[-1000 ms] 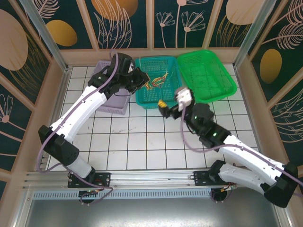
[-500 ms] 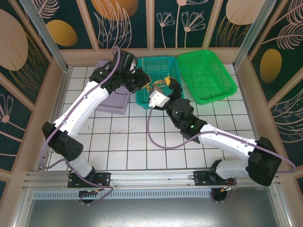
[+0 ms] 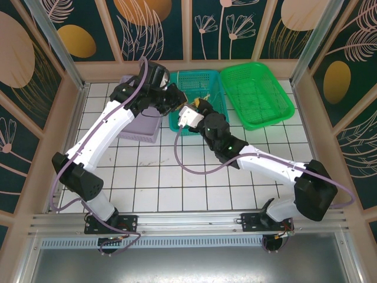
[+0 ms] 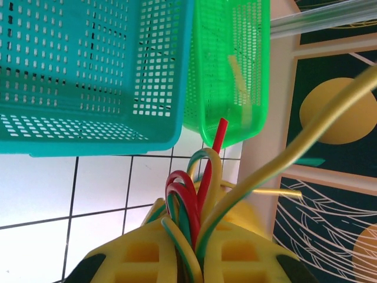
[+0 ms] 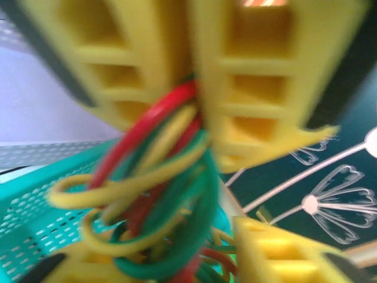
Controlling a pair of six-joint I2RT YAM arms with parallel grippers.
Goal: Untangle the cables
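Clamping the cables tight, left gripper near teal basket, right gripper straddling them, grip unclear

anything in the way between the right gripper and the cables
Nothing visible. The cables hang in a bundle from the left gripper, which is shut on them. The right gripper has a finger on either side of the lower loops. The blur hides whether it grips them.
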